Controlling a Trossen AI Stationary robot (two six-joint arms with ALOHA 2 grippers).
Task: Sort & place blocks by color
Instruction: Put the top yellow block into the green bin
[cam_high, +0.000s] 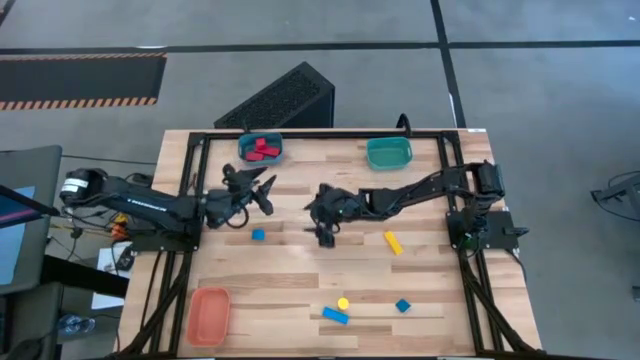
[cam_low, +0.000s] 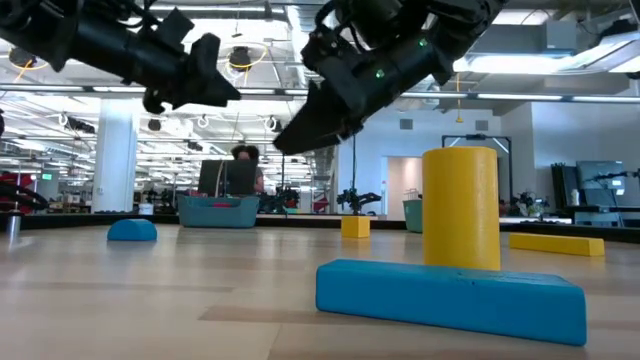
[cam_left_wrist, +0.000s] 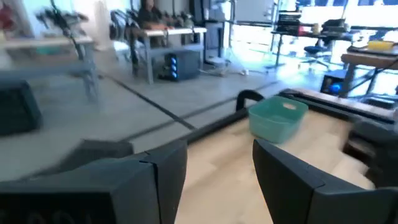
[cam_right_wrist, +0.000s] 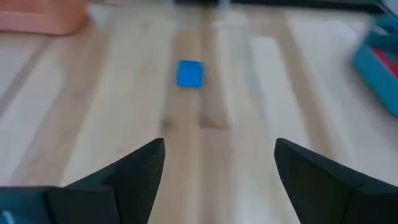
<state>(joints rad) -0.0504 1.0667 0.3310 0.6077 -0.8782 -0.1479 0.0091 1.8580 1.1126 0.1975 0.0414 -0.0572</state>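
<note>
My right gripper (cam_high: 326, 234) (cam_right_wrist: 221, 146) hangs open above the table's middle. In its wrist view a small blue block (cam_right_wrist: 189, 73) (cam_high: 258, 235) lies flat on the wood ahead of the fingers, untouched. My left gripper (cam_high: 264, 190) (cam_left_wrist: 217, 149) is partly open, raised just in front of the blue bin (cam_high: 261, 149), which holds red blocks. A yellow bar (cam_high: 393, 242) lies right of the right gripper. Near the front edge a yellow cylinder (cam_high: 343, 303) (cam_low: 460, 205) stands upright. A blue bar (cam_high: 335, 316) (cam_low: 450, 295) and a blue block (cam_high: 402, 306) lie flat beside it.
A teal bin (cam_high: 389, 153) (cam_left_wrist: 278, 118) sits at the far edge, right of the blue bin. An orange bin (cam_high: 209, 313) (cam_right_wrist: 37, 15) sits at the near left corner. A black frame rail (cam_high: 330, 132) runs along the table's far edge. Bare wood lies between the two grippers.
</note>
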